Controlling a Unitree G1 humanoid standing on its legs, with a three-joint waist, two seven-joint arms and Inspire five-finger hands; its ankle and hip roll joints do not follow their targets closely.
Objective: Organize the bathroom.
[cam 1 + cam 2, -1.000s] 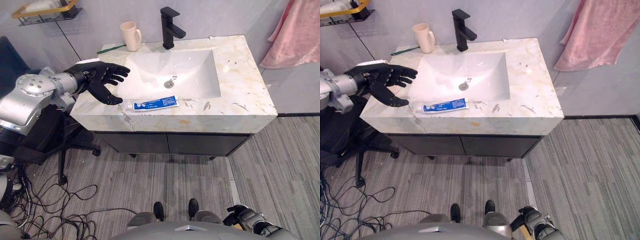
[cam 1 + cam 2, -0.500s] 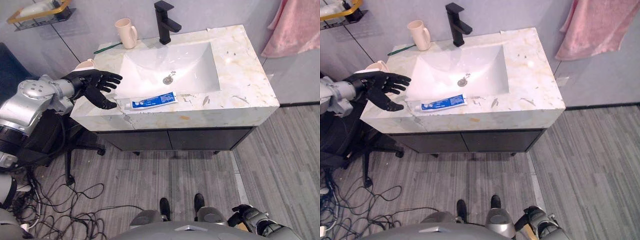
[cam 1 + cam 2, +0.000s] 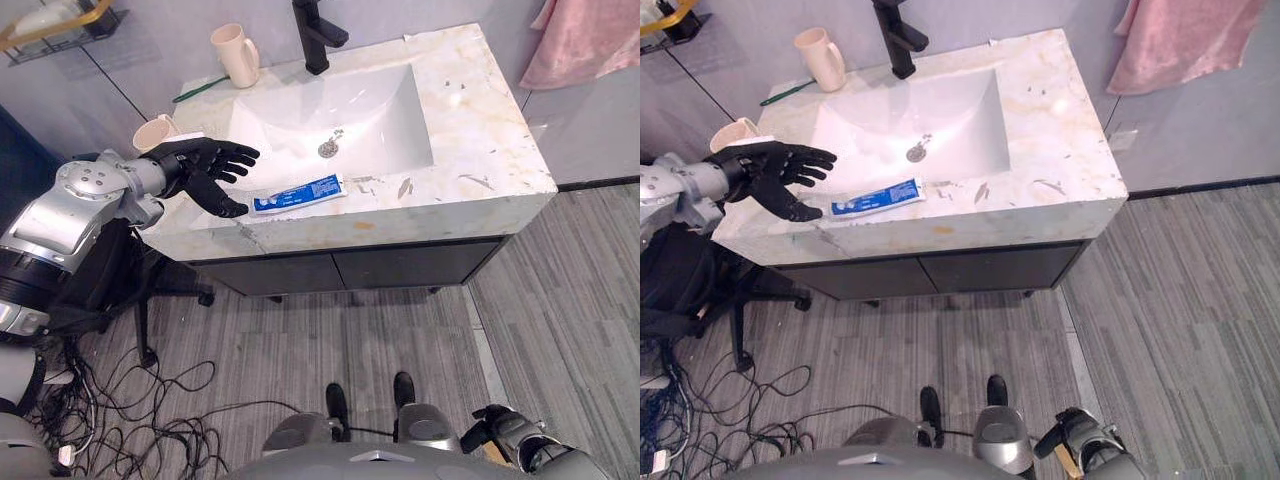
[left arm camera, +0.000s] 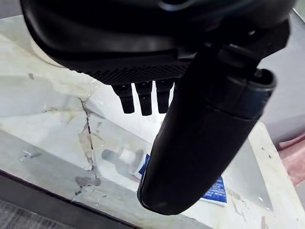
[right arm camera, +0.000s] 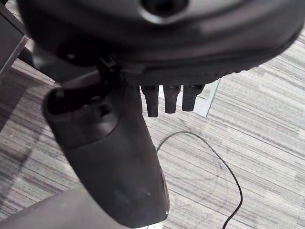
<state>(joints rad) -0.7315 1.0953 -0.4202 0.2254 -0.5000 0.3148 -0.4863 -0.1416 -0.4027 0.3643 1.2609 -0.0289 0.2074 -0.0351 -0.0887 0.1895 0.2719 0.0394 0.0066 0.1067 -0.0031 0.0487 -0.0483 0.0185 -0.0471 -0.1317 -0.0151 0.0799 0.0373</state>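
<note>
Toothpaste tube (image 3: 299, 193) flat on the worktop (image 3: 480, 160) at the front rim, just before the basin (image 3: 345, 115), cap end toward the left hand (image 3: 200, 172). Hand spread, thumb low, fingers straight and reaching toward the basin, holding nothing; thumb tip just beside the cap, not touching it as far as can be told. Compared with a second ago: tube in the same spot against the drain and rim, whole scene slid and turned in both eye views (camera moved, not the things), hand now closer to the cap end and set lower over the worktop edge. Meaning for the task, as a judgement: approach to the tube under way, grasp not yet made, nothing tidied so far.

Further out: a mug (image 3: 234, 53) by the tap (image 3: 313, 33) at the back, a green toothbrush (image 3: 203, 91) lying next to it, a second cup (image 3: 153, 132) behind the left wrist, a pink towel (image 3: 1185, 35) hanging at the right.

Left wrist view adds the white cap (image 4: 125, 155) and blue tube body past the thumb, plus a crack in the worktop front. Right hand (image 5: 143, 114) hanging at the side, well above the floor, fingers straight, idle.
</note>
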